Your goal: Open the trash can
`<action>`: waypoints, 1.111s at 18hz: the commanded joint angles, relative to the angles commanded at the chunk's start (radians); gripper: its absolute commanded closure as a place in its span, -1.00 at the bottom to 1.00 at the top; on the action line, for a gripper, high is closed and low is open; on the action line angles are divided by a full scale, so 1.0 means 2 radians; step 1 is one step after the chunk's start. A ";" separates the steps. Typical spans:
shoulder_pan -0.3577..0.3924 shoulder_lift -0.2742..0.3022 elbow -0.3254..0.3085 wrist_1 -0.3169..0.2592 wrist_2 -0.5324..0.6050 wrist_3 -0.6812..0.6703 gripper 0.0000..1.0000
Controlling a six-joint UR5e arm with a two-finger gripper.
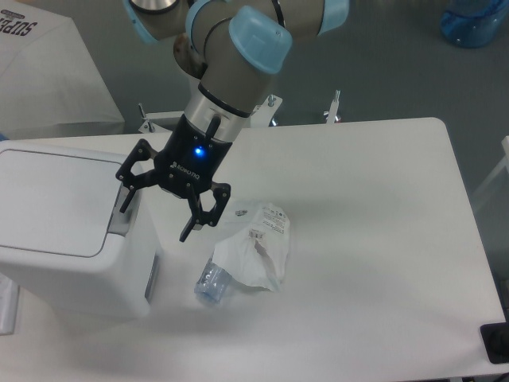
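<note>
The trash can point(71, 263) is a large white boxy bin at the left of the table, with its flat white lid point(52, 199) down. A grey latch tab point(126, 208) sits at the lid's right edge. My gripper point(155, 213) is open and empty, its black fingers spread wide. The left fingertip point(126, 202) is at the grey tab; I cannot tell if it touches. The right fingertip point(187, 231) hangs over the table beside the bin.
A crumpled white plastic packet point(258, 251) lies on the table right of the bin, with a small clear plastic bottle point(211, 285) beside it. A blue container point(475, 22) stands on the floor at the top right. A white box point(48, 72) is at the top left.
</note>
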 joint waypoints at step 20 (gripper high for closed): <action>0.001 0.000 0.013 -0.001 -0.001 0.000 -1.00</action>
